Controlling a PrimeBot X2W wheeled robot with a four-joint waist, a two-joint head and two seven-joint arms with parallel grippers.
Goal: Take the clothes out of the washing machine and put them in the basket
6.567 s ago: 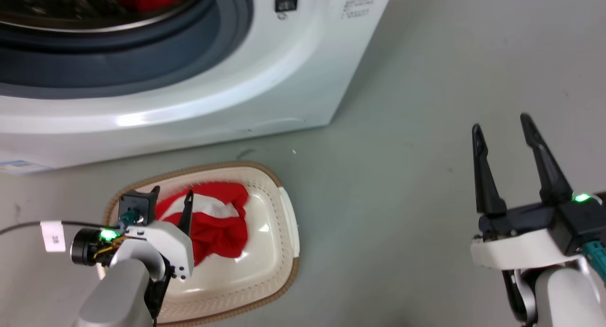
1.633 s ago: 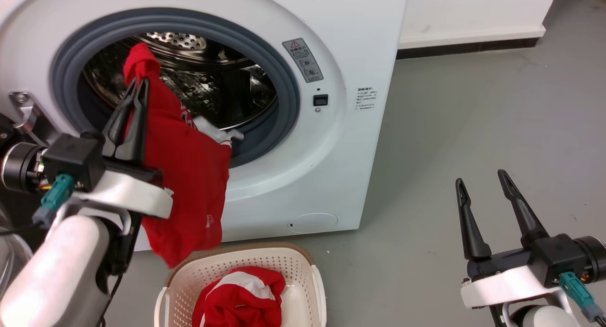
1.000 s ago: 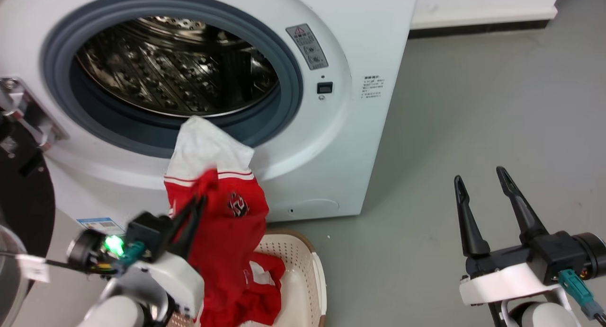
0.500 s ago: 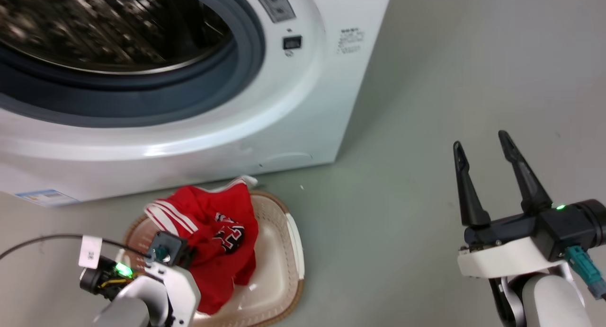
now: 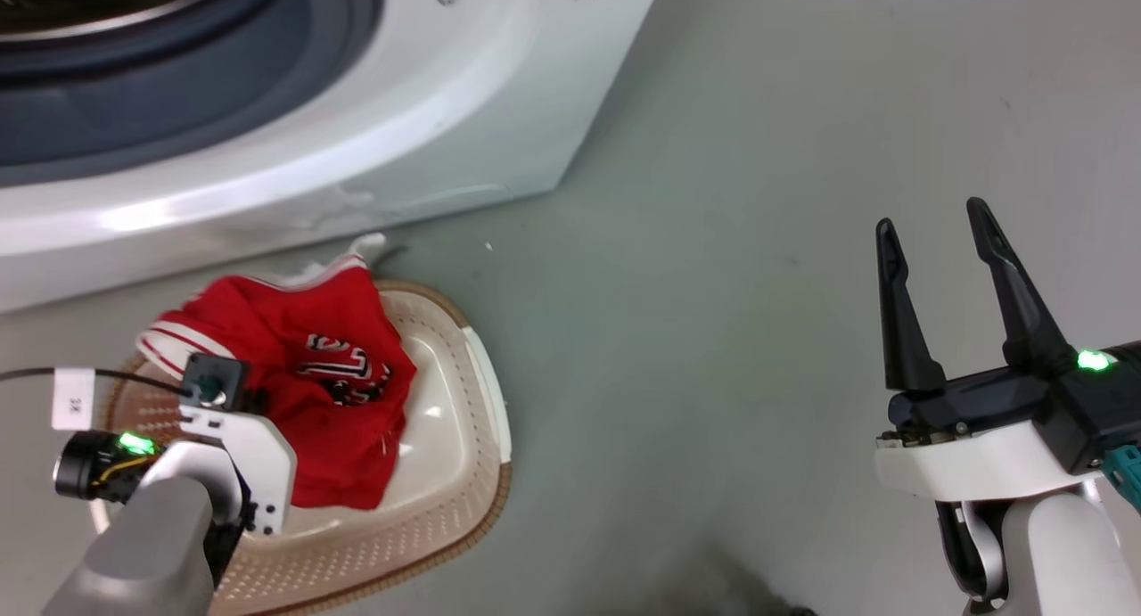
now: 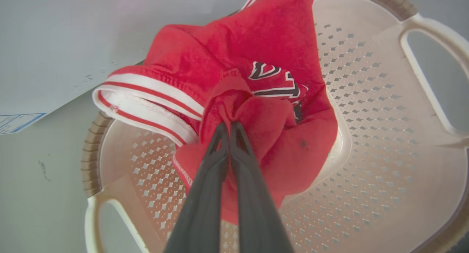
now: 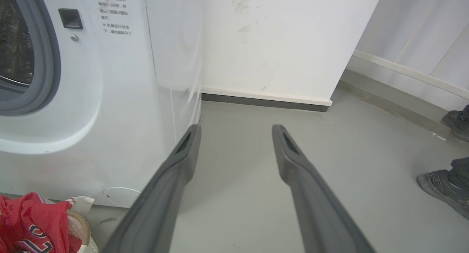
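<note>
floor (image 5: 731, 197): grey, carrying the machine and the basket.
washing machine (image 5: 267, 170): white, standing at top left in head view, with the grey seal (image 5: 178, 99) showing at the door opening.
basket (image 5: 446, 402): cream with a brown rim, sitting on the floor just in front of the machine, right half lying bare.
clothes (image 5: 303, 393): red heap lying in the basket's left half, lettered garment on top. Striped trim and a white edge draping over the rim on the machine side. Not distinguishing a second garment underneath.
right hand (image 5: 930, 219): hovering over bare floor well right of the basket, fingers spread, gripping nothing.
left hand (image 6: 228, 127): reaching down into the basket, fingers pinching together on a fold of the clothes.
shoes (image 7: 439, 189): dark, a person's, standing at far right in right wrist view.
</note>
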